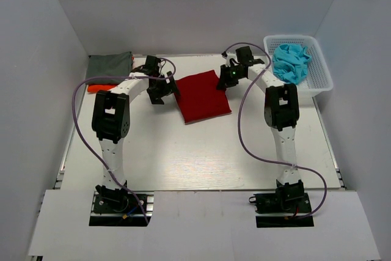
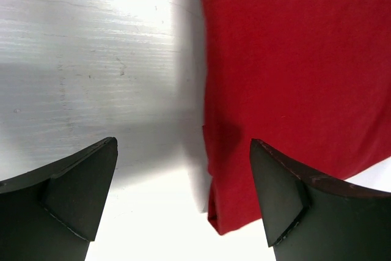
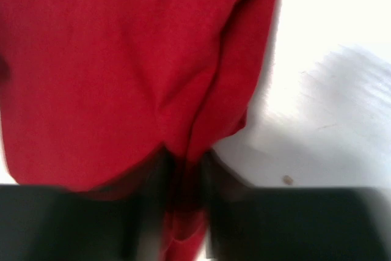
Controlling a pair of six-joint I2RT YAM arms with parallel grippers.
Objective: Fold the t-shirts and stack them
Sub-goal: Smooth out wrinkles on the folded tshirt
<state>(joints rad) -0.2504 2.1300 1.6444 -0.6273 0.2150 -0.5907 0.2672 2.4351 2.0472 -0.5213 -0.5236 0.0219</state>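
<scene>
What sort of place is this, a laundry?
Probably a robot test booth: white walls box in a table, a left arm and a right arm are bolted at its near edge, turquoise shirts wait in a basket.

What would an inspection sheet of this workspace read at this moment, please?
Surface: white table, with faint scuffs in the left wrist view.
Job's things: dark red shirt folded flat at centre; grey-green shirt folded at far left; orange shirt on its near side, partly hidden; turquoise shirts crumpled in the basket.
Clutter: only that white basket, at far right.
Grippers: left gripper has its jaws open at the dark red shirt's left edge; right gripper looks pinched on its right edge, though that view is blurred.
Cables: purple cables loop off both arms.
Surroundings: white walls; nothing else seen.
</scene>
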